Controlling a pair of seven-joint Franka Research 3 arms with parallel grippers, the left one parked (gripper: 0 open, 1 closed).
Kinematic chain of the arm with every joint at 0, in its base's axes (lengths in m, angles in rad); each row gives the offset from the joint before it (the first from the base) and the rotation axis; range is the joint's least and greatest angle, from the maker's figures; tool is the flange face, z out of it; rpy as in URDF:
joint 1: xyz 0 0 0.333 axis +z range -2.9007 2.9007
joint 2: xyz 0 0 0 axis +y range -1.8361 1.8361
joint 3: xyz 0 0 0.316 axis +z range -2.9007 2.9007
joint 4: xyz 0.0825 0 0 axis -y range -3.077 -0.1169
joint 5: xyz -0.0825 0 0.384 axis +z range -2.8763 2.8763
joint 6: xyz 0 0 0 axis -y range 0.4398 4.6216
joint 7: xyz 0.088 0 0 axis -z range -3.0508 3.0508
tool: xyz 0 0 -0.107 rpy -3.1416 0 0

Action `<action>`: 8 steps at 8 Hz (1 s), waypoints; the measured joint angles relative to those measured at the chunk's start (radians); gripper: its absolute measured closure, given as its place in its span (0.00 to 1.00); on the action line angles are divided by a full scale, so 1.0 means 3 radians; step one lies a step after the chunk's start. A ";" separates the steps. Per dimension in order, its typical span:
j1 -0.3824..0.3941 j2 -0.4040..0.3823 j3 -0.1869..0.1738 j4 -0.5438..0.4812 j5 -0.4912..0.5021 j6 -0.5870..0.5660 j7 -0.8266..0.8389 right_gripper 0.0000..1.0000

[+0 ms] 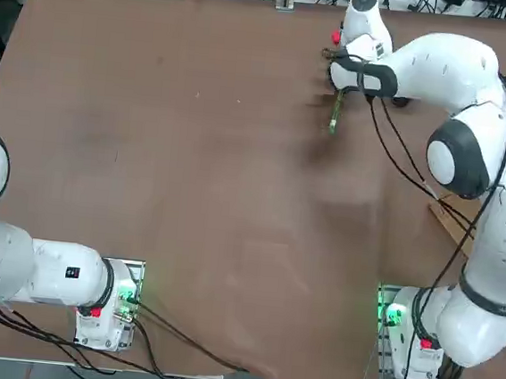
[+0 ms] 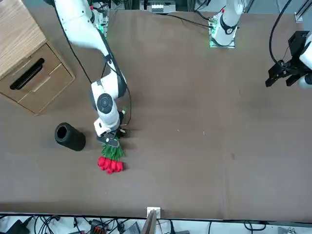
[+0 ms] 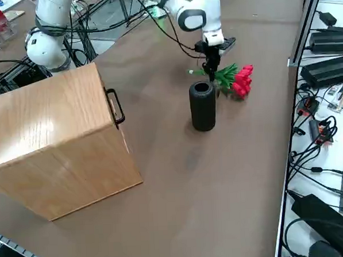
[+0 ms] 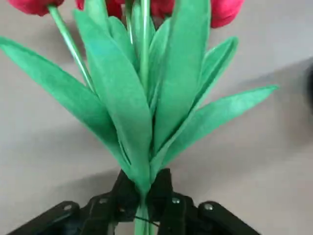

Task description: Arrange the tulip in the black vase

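The tulip [image 2: 111,158] is held just above the brown table, its red blooms toward the far edge and its green stems [image 1: 335,113] pointing back toward the arms' bases. My right gripper [image 2: 111,141] reaches down onto the bunch and is shut on the gathered stems just below the leaves [image 4: 142,98]. The wrist view shows both fingers [image 4: 164,196] pressed against the stems. The black vase [image 3: 203,106] stands upright on the table beside the bunch, mouth open upward, a short gap from the gripper [image 3: 210,74]. In the front view the vase [image 2: 69,136] stands apart from the tulip.
A wooden cabinet [image 3: 57,146] with a black drawer handle [image 2: 27,74] sits near the table's right edge, behind the vase. Cables and power bricks [image 3: 329,68] lie past the far edge of the table.
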 joint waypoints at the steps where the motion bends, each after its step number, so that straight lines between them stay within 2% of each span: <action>1: 0.0078 -0.0074 -0.0120 0.0124 -0.0007 -0.0282 0.0084 0.86; 5: 0.0206 -0.0181 -0.0393 0.0858 -0.0137 -0.1143 0.0575 0.86; 7: 0.0293 -0.0216 -0.0553 0.1197 -0.0560 -0.1676 0.0650 0.86; 8: 0.0352 -0.0232 -0.0582 0.1298 -0.0851 -0.1895 0.0805 0.86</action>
